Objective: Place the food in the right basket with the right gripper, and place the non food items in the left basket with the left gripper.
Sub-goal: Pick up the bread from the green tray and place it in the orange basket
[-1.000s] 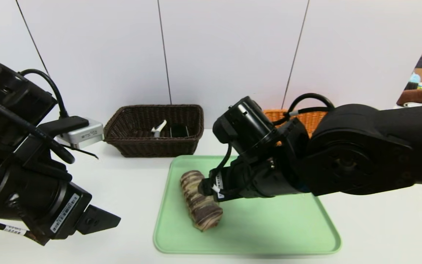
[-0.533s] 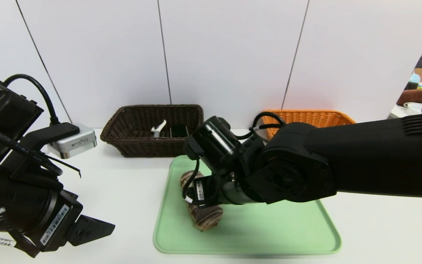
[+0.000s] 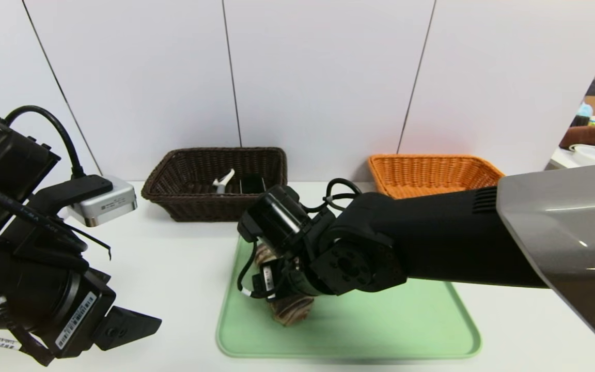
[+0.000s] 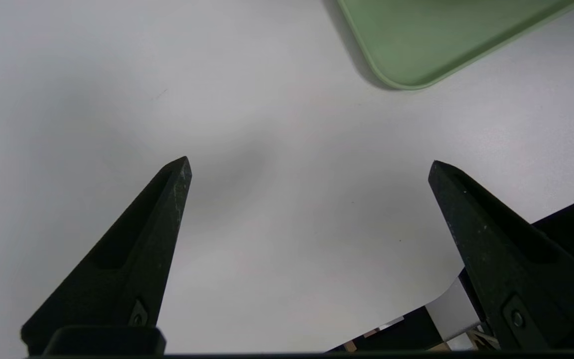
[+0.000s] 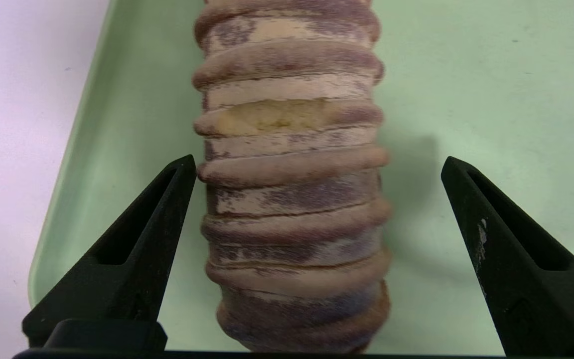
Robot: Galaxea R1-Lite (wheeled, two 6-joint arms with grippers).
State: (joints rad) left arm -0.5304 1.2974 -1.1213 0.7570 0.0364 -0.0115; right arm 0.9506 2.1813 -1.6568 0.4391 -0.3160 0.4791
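The food, a ridged loaf marbled brown and purplish (image 5: 292, 199), lies on the green tray (image 3: 380, 320). In the head view only the loaf's two ends show around my right wrist. My right gripper (image 5: 317, 160) is open and straddles the loaf. One finger stands close beside it and the other a wider gap away. The dark brown left basket (image 3: 215, 209) holds the white peeler (image 3: 223, 181) and the black-topped brush (image 3: 252, 183). The orange right basket (image 3: 432, 175) stands behind my right arm. My left gripper (image 4: 309, 161) hangs open over bare table, left of the tray.
Both baskets stand against the white wall panels at the back of the white table. The tray's corner (image 4: 406, 45) shows in the left wrist view. The table's front edge lies near my left gripper. My right arm spans the tray's right half.
My right arm has swung left and lowered over the loaf, so its fingers now flank it and the orange basket is uncovered. The left arm has barely moved.
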